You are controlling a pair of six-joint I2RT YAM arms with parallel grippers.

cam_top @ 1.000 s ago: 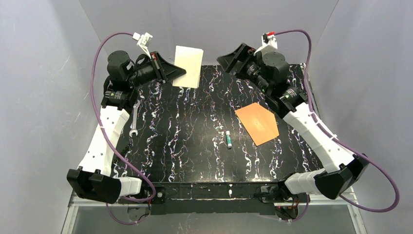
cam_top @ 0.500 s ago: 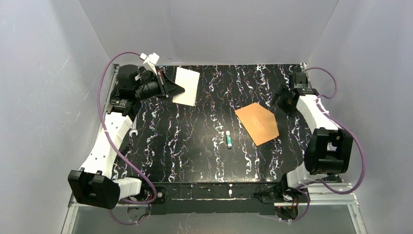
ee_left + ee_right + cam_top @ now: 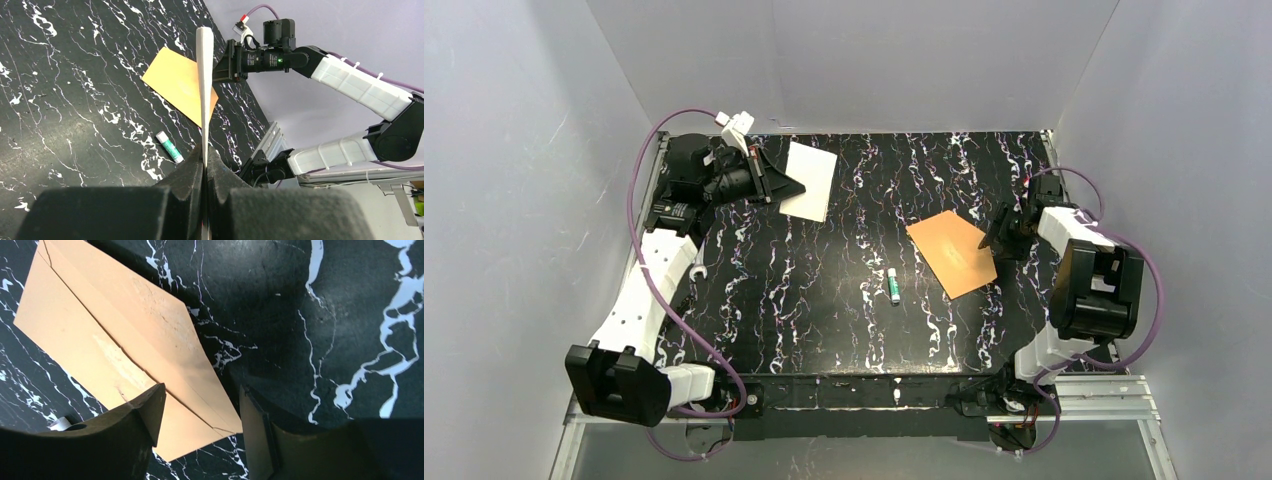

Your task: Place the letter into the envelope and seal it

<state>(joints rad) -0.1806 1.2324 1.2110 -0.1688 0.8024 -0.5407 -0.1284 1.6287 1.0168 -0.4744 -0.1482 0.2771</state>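
Note:
The letter point(image 3: 810, 178), a pale sheet, hangs over the table's far left with my left gripper point(image 3: 786, 186) shut on its near edge. In the left wrist view the letter point(image 3: 204, 75) is edge-on, rising from between the closed fingers of the left gripper point(image 3: 205, 156). The orange envelope point(image 3: 952, 252) lies flat right of centre, flap side up. My right gripper point(image 3: 996, 238) sits low at the envelope's right edge. In the right wrist view the right gripper point(image 3: 201, 390) is open, its fingers either side of the corner of the envelope point(image 3: 115, 335), gripping nothing.
A green-and-white glue stick point(image 3: 893, 286) lies just left of the envelope. A wrench point(image 3: 700, 268) lies by the left arm, partly hidden. Grey walls enclose the black marbled table point(image 3: 824, 300) on three sides.
The right arm swung back from the far side and dropped to the envelope's right edge, its jaws narrowing. The left arm lowered the letter toward the table's far left, then held still.

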